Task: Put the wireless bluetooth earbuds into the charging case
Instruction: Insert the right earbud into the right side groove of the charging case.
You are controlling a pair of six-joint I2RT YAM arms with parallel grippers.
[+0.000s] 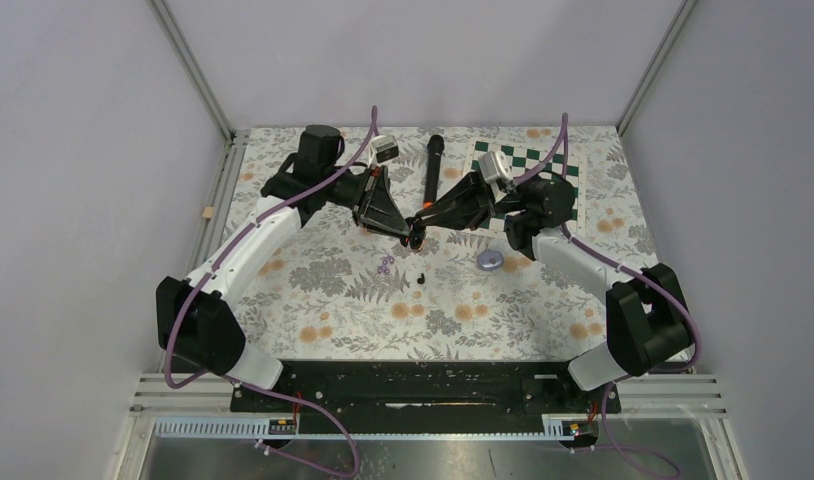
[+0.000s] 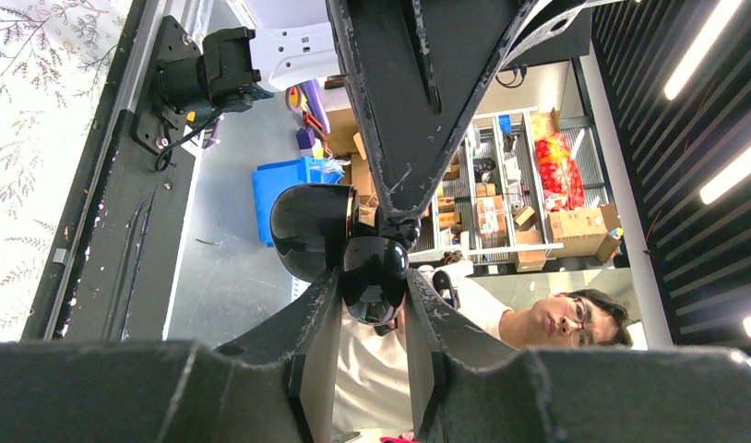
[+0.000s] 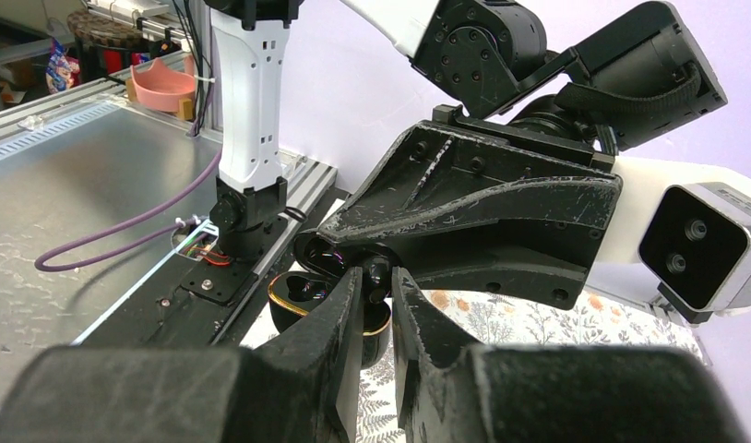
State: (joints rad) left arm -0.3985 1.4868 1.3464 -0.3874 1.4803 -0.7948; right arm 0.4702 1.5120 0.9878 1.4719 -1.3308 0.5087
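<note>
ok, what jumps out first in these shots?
Two grippers meet tip to tip mid-table: the left gripper clamps a glossy black charging case, and the right gripper pinches a black earbud right at it. On their near side, loose purple earbuds lie on the floral table; a black microphone lies on the far side.

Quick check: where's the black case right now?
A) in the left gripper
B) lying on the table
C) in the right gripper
A: the left wrist view shows the left gripper clamped on the glossy black case, while the right gripper pinches only a small black earbud.
</note>
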